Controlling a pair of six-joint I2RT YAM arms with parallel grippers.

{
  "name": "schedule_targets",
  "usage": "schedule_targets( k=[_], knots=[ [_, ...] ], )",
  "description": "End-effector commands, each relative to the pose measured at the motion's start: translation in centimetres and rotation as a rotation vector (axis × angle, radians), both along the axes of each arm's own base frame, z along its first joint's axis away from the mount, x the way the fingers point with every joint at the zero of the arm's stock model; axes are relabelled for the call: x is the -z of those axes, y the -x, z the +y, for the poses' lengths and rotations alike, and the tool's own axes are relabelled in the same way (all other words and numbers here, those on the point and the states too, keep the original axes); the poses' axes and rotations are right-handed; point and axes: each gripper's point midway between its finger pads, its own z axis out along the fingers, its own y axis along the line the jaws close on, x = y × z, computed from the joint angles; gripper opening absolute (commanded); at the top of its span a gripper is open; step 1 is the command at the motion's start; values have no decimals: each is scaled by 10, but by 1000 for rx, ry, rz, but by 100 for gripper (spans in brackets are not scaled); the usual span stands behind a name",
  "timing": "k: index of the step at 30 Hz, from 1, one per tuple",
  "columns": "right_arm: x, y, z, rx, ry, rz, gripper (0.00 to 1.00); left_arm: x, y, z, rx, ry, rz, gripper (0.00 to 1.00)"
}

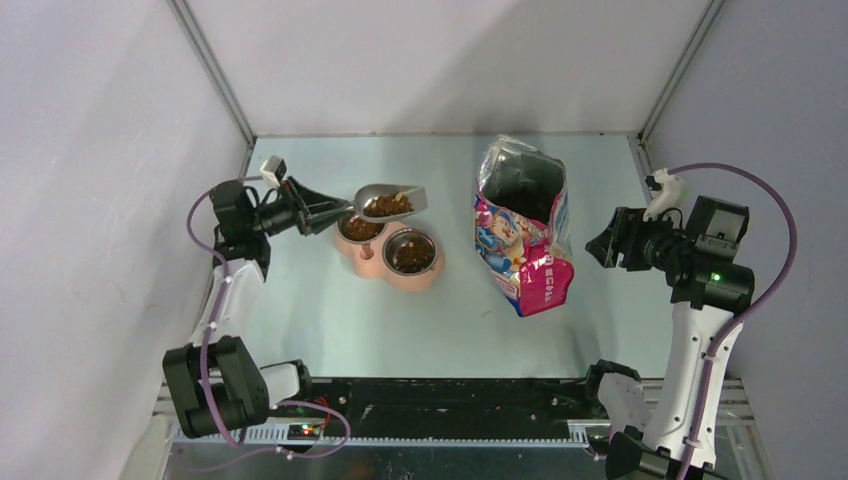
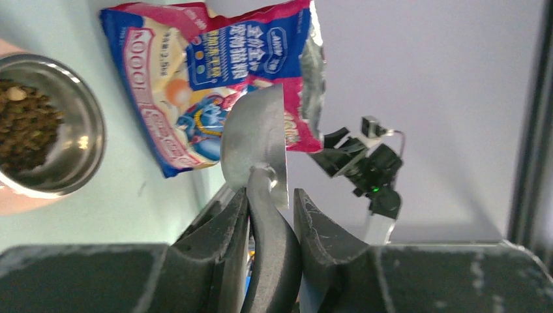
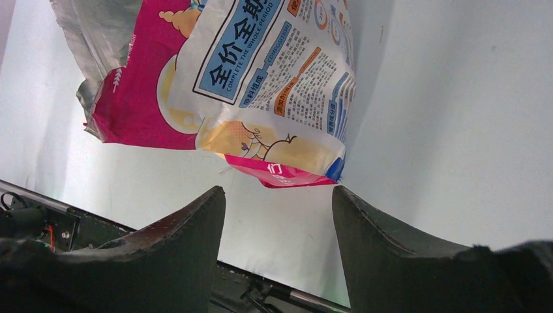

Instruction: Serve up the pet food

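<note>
My left gripper (image 1: 337, 213) is shut on the dark handle (image 2: 274, 248) of a grey metal scoop (image 1: 390, 202). The scoop carries brown pet food (image 1: 389, 207) and hangs over the far side of a pink double-bowl feeder (image 1: 372, 264). Both steel bowls, the left one (image 1: 360, 229) and the right one (image 1: 412, 252), hold kibble. The left wrist view shows the scoop's underside (image 2: 257, 140) and one filled bowl (image 2: 85, 140). The printed food bag (image 1: 525, 235) stands open right of the middle of the table. Right of it my right gripper (image 1: 600, 247) is open and empty, facing the bag (image 3: 261, 78).
Grey walls close in the table on the left, back and right. A black rail (image 1: 450, 395) runs along the near edge between the arm bases. Bare tabletop (image 1: 330, 320) lies in front of the feeder and the bag.
</note>
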Motion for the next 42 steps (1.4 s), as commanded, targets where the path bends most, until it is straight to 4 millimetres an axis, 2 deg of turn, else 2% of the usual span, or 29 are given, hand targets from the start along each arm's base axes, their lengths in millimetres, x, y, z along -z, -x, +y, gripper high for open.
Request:
schedule_targets(
  k=[1,7,12,21,22,23,24,28,35,39,42],
  knots=[
    [-3,-1,2,-1,-14,-25,64,20,14,8,-35,-157,-49,0],
    [-1,-3,3,3,-36,-17,64,43,12,18,-99,-205,-19,0],
    [0,-5,0,15,-41,-15,64,66,3,31,-190,-320,11,0],
    [5,-3,-1,28,-56,-8,64,102,-7,55,-257,-526,48,0],
    [-20,24,10,23,2,-159,64,105,-8,56,-254,-538,60,0],
    [0,4,2,27,-44,-39,64,108,-10,58,-258,-558,63,0],
    [4,1,0,31,-52,-18,64,110,-10,59,-255,-561,78,0],
    [8,2,0,35,-61,11,64,113,-11,55,-223,-604,86,0],
    [11,14,7,1,-51,27,64,123,-9,36,-107,-862,-4,0],
    [5,13,11,-28,-44,-14,64,115,-12,30,-58,-992,-70,0],
    [4,13,17,-66,-48,-24,65,102,-16,26,-16,-1074,-130,0]
  ],
)
